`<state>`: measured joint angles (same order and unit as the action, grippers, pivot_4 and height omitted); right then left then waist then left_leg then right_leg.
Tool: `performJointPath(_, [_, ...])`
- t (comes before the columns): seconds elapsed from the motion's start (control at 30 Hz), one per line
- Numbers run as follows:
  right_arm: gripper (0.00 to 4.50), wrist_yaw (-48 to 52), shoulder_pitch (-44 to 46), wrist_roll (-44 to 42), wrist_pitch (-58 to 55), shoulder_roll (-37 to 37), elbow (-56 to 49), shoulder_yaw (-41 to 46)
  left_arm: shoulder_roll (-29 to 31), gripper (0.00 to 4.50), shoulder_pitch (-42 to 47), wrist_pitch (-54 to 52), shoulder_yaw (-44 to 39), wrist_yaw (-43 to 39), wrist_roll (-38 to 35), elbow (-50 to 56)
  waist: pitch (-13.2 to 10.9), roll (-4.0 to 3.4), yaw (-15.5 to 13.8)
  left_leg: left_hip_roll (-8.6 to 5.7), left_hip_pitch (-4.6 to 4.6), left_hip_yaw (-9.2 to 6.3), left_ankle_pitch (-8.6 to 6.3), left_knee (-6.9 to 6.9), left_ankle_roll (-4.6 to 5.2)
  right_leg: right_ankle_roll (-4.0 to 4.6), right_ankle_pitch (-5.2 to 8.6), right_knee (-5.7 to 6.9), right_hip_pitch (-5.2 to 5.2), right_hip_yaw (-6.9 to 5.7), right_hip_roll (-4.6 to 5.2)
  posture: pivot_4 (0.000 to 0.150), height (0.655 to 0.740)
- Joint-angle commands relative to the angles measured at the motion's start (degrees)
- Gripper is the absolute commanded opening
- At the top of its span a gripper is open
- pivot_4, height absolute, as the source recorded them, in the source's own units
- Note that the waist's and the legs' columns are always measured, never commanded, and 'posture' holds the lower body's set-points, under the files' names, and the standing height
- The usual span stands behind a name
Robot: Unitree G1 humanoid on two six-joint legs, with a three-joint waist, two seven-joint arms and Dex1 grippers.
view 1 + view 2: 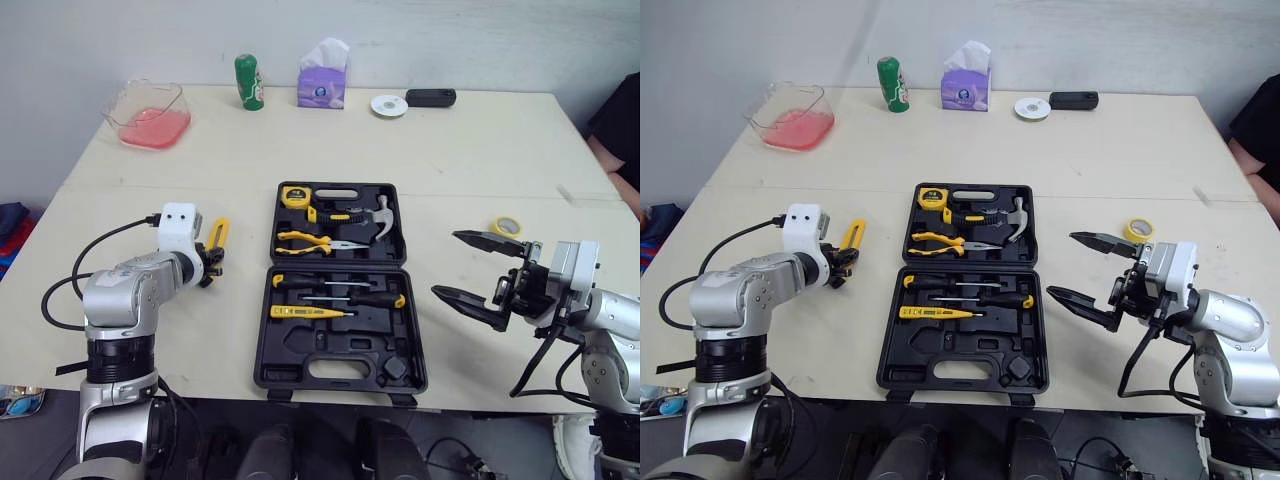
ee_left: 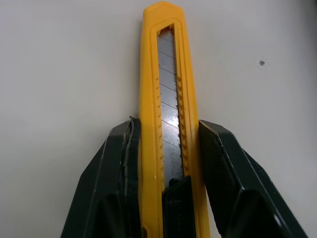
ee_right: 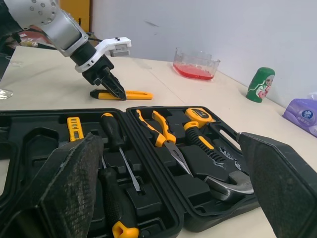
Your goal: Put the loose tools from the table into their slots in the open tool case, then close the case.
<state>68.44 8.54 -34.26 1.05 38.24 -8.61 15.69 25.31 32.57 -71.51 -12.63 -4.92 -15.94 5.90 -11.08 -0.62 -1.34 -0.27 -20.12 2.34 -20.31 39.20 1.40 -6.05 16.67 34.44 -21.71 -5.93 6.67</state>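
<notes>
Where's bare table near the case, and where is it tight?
Bare: the wide band between tool case and back row, pink tub to black box. Tight: left of the case, where left gripper grips the utility knife; right, around right gripper and tape roll.

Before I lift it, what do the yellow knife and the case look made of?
Utility knife: glossy yellow plastic body, likely; its blade is bright metal, scored into segments. Tool case: matte black moulded plastic, apparently, with shaped recesses.
</notes>
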Motion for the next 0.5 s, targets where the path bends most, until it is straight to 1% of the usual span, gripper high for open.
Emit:
performJointPath(0.03, [4.50,-0.4,0.7,-0.2,-0.2,1.1,-2.0,0.2,2.8,1.23,-1.4,8.4,-0.3,-4.3,0.4,1.9,0.0,0.01,0.0,0.00,-0.01,0.00,0.00,0.00,0.00,0.00,0.00,0.00,-0.01,0.00,0.00,0.150,0.7400])
performJointPath(0.13, [4.50,-0.3,0.5,-0.1,-0.5,1.6,-2.1,0.5,8.0,1.23,-3.8,16.1,0.6,-13.6,-1.7,6.0,0.0,0.06,0.1,0.04,-0.14,0.00,0.00,0.00,-0.02,0.02,0.01,0.00,-0.19,0.01,0.00,0.150,0.7400])
performJointPath(0.23, [4.50,0.2,-0.3,-0.3,-0.8,2.6,-2.1,1.1,10.5,1.23,-5.8,23.6,-0.6,-21.0,-4.2,8.1,0.0,0.06,-0.2,0.03,-0.22,0.02,0.00,0.00,-0.02,0.04,0.02,-0.01,-0.27,0.00,0.02,0.150,0.7400])
performJointPath(0.27, [4.50,0.9,-1.1,-0.5,-0.8,3.4,-2.3,1.8,13.1,1.23,-7.6,28.4,-0.1,-27.3,-5.1,9.7,0.0,0.06,-0.2,0.01,-0.21,0.01,0.00,0.00,-0.01,0.03,0.02,-0.03,-0.23,-0.02,0.04,0.150,0.7400])
performJointPath(0.3, [4.50,1.4,-1.7,-0.7,-0.9,4.0,-2.4,2.2,14.9,1.23,-8.9,31.9,0.4,-31.8,-5.6,10.8,0.0,0.07,-0.1,0.01,-0.21,0.01,0.00,0.00,-0.01,0.03,0.02,-0.03,-0.22,-0.02,0.06,0.150,0.7400])
performJointPath(0.37, [4.50,2.2,-3.4,-1.0,-0.8,4.9,-2.5,3.4,18.9,1.23,-10.6,35.8,2.1,-40.9,-8.0,13.9,0.0,0.06,-0.1,0.01,-0.22,0.02,-0.01,-0.03,-0.02,0.05,0.03,-0.08,-0.24,-0.01,0.12,0.150,0.7400])
performJointPath(0.43, [4.50,2.5,-4.5,-1.3,-0.6,5.3,-2.4,4.0,20.1,1.23,-10.2,37.0,3.1,-44.6,-10.1,14.7,0.0,0.06,-0.2,0.04,-0.24,0.00,-0.02,-0.03,-0.01,0.06,0.03,-0.14,-0.23,-0.04,0.11,0.150,0.7400])
performJointPath(0.5, [4.50,3.5,-5.9,-1.1,0.3,5.6,-1.9,4.8,19.5,1.23,-8.5,37.5,4.8,-47.9,-12.8,15.9,0.0,0.06,-0.2,0.01,-0.19,0.00,0.00,-0.02,0.02,0.06,0.02,-0.10,-0.17,-0.03,0.12,0.150,0.7400])
